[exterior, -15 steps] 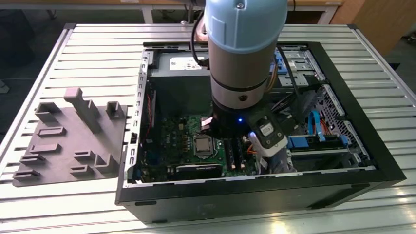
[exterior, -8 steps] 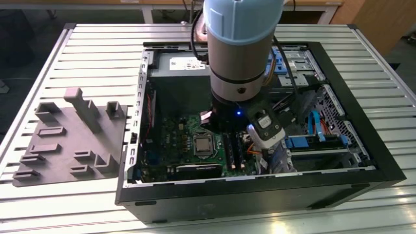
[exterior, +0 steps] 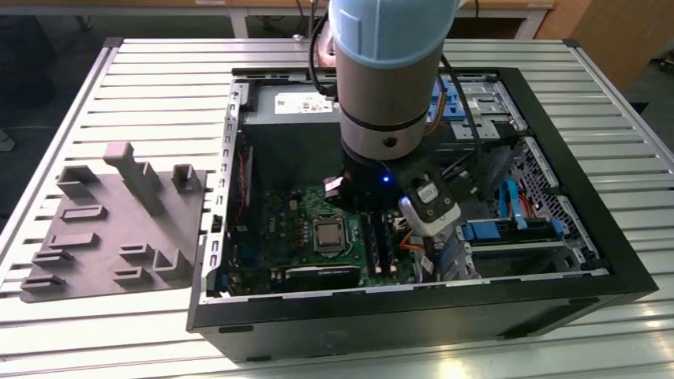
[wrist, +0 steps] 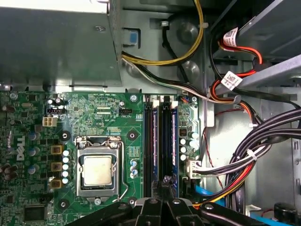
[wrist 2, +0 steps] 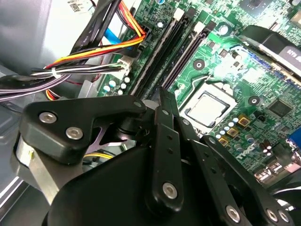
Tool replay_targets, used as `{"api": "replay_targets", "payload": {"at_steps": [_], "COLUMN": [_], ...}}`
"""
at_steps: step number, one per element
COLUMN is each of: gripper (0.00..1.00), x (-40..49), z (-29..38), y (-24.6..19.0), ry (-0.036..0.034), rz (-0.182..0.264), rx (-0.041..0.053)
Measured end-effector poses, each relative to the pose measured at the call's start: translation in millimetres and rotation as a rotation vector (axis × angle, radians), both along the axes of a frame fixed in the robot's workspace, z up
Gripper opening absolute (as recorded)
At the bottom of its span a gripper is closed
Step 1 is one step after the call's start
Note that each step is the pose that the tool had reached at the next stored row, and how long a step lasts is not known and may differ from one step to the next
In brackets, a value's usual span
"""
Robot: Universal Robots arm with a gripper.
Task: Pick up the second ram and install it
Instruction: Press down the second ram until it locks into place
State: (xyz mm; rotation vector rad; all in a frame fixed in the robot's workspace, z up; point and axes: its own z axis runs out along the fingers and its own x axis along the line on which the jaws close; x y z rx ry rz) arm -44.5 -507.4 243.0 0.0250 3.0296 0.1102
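My gripper [wrist: 164, 182] hangs low inside the open computer case [exterior: 421, 309], right over the memory slots [wrist: 160, 136] of the green motherboard [wrist: 94, 113]. In both wrist views its black fingers [wrist 2: 165, 101] stand together at the tips, shut, pointing at the slots [wrist 2: 174, 47]. Bluish strips run along two of the slots, seen edge-on. I cannot tell the second ram apart from them, and nothing sits between the fingers. In the exterior view the arm's wrist [exterior: 384, 118] covers the fingers.
The processor socket [wrist: 98, 170] lies beside the slots. Cable bundles [wrist: 244, 155] and a drive cage [exterior: 516, 229] crowd the other side. The power supply [wrist: 56, 42] sits at the case's far end. A grey tray with blocks [exterior: 106, 229] lies on the slatted table at the exterior view's left.
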Motion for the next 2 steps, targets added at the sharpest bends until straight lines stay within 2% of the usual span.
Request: {"api": "replay_targets", "payload": {"at_steps": [2], "gripper": [0.11], "x": [0.0], "z": [0.0], "y": [0.0], "ry": [0.0000], "rz": [0.000], "rx": [0.0000]}}
